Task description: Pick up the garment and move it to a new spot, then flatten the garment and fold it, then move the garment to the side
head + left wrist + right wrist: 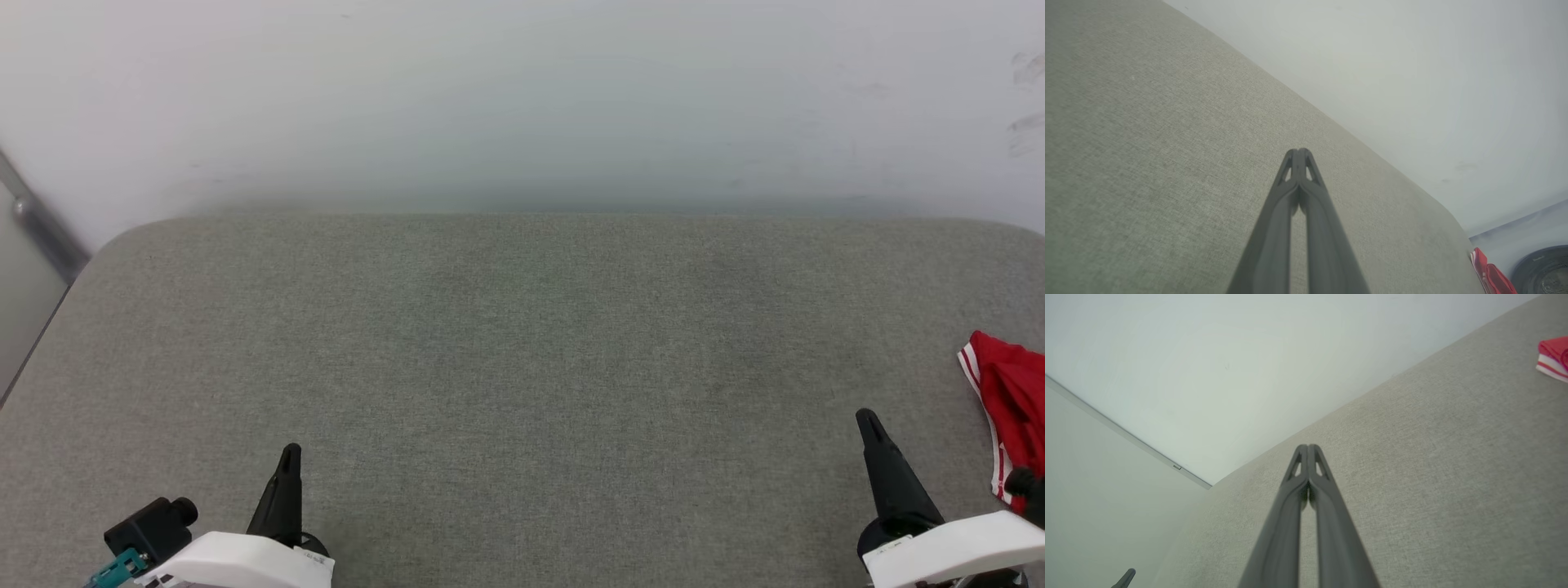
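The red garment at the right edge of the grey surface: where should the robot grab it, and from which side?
Probably the striped edge of the garment that faces the grey surface. Coming from that open side with the right arm's jaws, which are shut, looks easiest: the cloth lies bunched in layers, and its far part runs out of view.

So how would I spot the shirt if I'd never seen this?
Look at the big grey fabric surface. At its right edge, past the right end effector, lies the garment. It's the only bright red thing, with white stripes.
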Motion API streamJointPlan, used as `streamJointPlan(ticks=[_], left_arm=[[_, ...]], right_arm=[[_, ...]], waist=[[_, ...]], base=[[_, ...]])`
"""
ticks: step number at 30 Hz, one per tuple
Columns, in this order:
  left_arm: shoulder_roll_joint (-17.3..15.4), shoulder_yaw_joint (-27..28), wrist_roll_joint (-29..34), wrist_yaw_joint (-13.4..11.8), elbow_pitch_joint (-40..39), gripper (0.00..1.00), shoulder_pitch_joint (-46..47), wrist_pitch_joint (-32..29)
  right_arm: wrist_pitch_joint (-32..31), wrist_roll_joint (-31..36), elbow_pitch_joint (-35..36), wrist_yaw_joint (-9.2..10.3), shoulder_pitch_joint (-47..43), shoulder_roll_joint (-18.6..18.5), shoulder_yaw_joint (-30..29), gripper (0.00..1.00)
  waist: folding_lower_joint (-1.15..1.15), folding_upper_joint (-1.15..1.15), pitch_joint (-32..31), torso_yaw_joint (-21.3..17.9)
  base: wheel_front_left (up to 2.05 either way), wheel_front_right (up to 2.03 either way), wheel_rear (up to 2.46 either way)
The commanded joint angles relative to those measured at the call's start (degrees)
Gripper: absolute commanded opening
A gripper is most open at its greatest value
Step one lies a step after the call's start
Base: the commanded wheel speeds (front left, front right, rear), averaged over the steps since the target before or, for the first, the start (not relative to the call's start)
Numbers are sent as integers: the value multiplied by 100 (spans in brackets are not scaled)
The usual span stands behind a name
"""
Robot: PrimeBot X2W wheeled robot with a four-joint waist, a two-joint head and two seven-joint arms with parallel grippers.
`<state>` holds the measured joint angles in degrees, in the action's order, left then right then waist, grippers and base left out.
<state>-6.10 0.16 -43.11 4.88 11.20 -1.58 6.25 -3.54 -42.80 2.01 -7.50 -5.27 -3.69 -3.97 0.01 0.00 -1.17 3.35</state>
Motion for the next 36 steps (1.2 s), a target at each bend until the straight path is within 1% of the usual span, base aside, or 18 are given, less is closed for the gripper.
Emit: streamJointPlan(ticks=[1, 17, 36], left_arm=[[4, 43, -194, 34, -59, 0, 183, -39], [81, 191, -1347, 92, 23, 0, 342, -344], [165, 350, -2557, 157, 112, 0, 508, -667]], right_arm=[[15, -215, 8, 0, 169, -51, 3, 0], [-14, -1428, -381, 0, 414, -68, 2, 0], [-54, -2674, -795, 1, 678, -71, -20, 0]], waist=[[0, 0, 2, -5], [0, 0, 26, -64], [-1, 0, 55, -137]], base=[[0, 0, 0], [0, 0, 0], [0, 0, 0]])
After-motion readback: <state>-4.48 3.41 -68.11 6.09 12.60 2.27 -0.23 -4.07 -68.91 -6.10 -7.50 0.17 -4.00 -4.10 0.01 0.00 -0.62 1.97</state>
